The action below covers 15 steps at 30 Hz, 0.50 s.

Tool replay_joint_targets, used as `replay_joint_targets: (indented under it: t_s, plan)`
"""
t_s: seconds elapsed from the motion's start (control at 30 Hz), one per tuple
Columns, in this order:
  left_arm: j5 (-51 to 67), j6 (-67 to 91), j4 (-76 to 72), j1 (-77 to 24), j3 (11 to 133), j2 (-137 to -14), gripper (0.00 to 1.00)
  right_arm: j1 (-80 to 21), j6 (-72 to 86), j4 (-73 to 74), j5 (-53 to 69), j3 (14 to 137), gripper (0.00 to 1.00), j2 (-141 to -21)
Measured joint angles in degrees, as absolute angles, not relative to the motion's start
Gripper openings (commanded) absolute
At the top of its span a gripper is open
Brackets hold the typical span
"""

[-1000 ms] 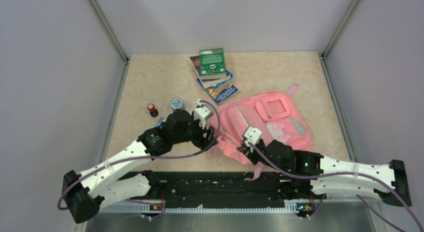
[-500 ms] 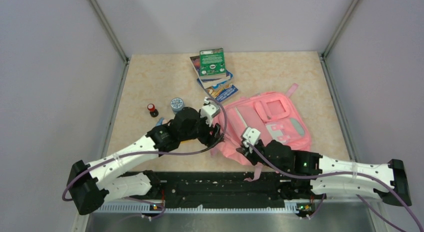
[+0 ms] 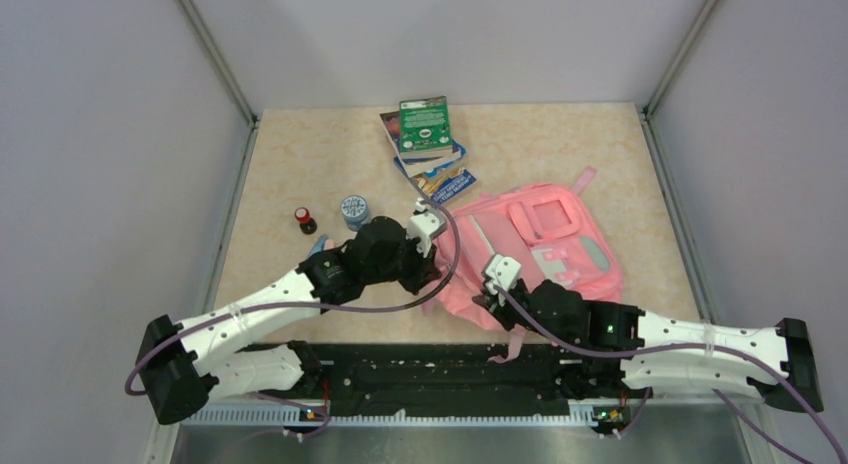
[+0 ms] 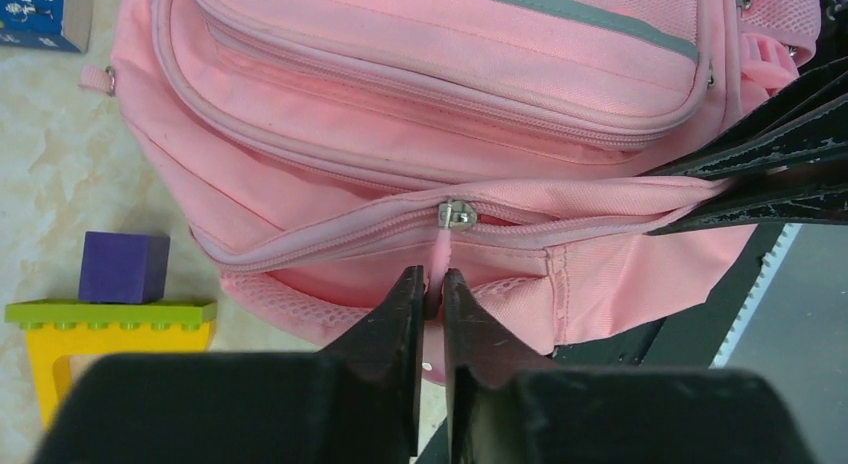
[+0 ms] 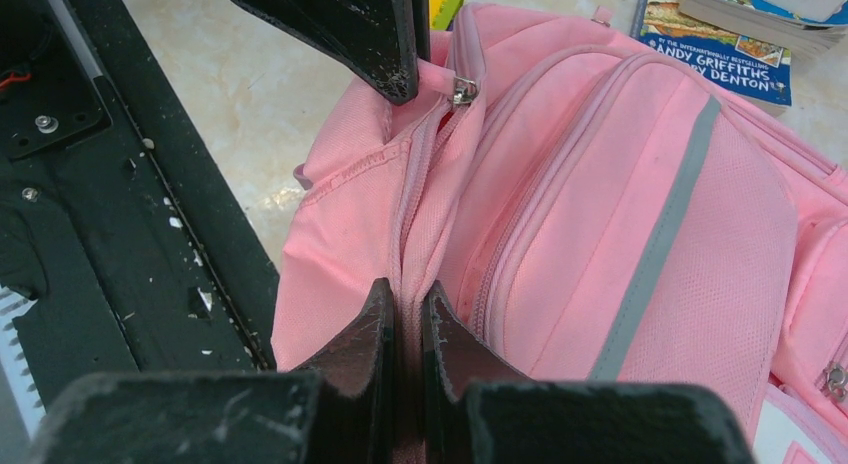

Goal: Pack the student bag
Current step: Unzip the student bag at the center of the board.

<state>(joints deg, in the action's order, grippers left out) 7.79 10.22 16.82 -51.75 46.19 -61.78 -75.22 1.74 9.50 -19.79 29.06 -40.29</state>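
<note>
- Both the left gripper [image 4: 432,281] and right gripper [image 5: 405,296] meet the student bag [image 3: 545,234] at its lower-left end
- left: nearly closed, pinching the pink zip pull [image 4: 441,252]
- right: clamped on the bag's zip seam
- bag lies right of centre on the tabletop [image 3: 300,154], pockets up, long axis lower left to upper right

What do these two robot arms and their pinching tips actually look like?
Both the left arm and right arm have smooth white shells over chunky black joints, with a thin purple cable looping along each. A small white box sits at each wrist. The left end effector and right end effector have two flat, tapered black fingers.
</note>
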Motion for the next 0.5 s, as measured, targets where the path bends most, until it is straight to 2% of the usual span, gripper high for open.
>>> replay_joint_targets:
  t_s: [0.03, 0.07, 0.5]
  plan:
    - [7.7, 10.0, 17.3, -51.8, 46.4, -61.8, 0.01, -75.2, 1.7, 9.5, -19.9, 29.0, 0.0, -40.3]
    - [7.9, 9.9, 17.8, -51.8, 46.7, -61.8, 0.0, -75.2, 1.7, 9.4, -19.9, 29.0, 0.0, -40.3]
    - [2.3, 9.1, 28.3, -50.6, 54.3, -63.9, 0.0, -75.2, 1.5, 8.0, -22.2, 30.1, 0.0, -44.0]
